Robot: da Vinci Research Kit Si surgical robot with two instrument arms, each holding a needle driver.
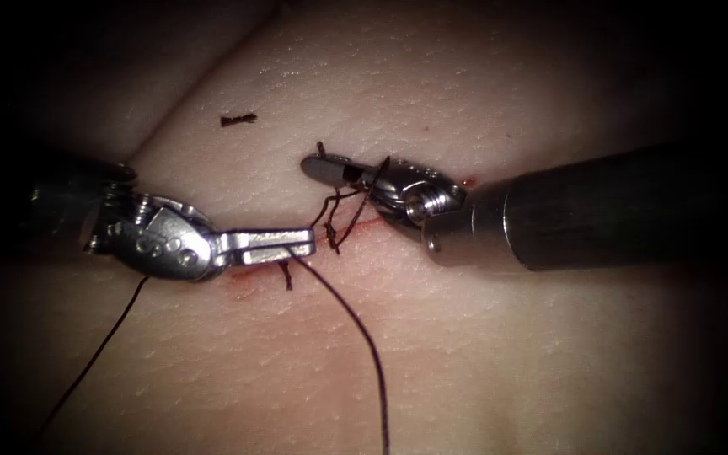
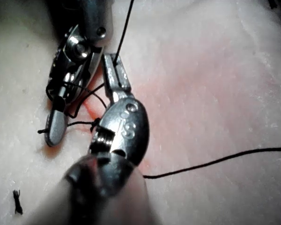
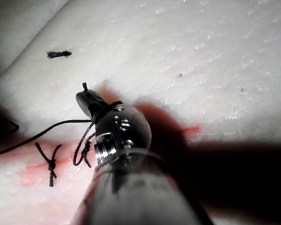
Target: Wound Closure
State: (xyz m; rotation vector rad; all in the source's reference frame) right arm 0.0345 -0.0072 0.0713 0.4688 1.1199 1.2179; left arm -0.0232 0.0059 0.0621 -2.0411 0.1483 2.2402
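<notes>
Left tool (image 1: pixel 284 244) jaws closed on the thread (image 1: pixel 355 324), grip point near the jaw tips, right over the cut (image 1: pixel 355 226). From there the thread drops down the tissue (image 1: pixel 482 354) toward the near edge of the endoscope view; a second strand trails off behind the left tool's wrist. In the left wrist view (image 2: pixel 114 75) the thread enters between the tips, pinched.

Right tool (image 1: pixel 330 168) jaws look closed, or nearly so, lying flat just above the cut; loops of thread are wrapped around them and a short end sticks up near the tips. Can't tell whether anything is actually clamped between them. Right wrist view (image 3: pixel 90 101) shows the same: thread looped round the jaws, strand running off sideways.

Finished knot (image 1: pixel 285 274) with short tails sits on the cut just below the left jaws; also seen in the right wrist view (image 3: pixel 50 164). Red fluid (image 1: pixel 246 282) smeared along the cut line. Loose cut end of thread (image 1: pixel 238 120) lies on the tissue well above and left of the tools.

Needle: can't locate it in any view.
</notes>
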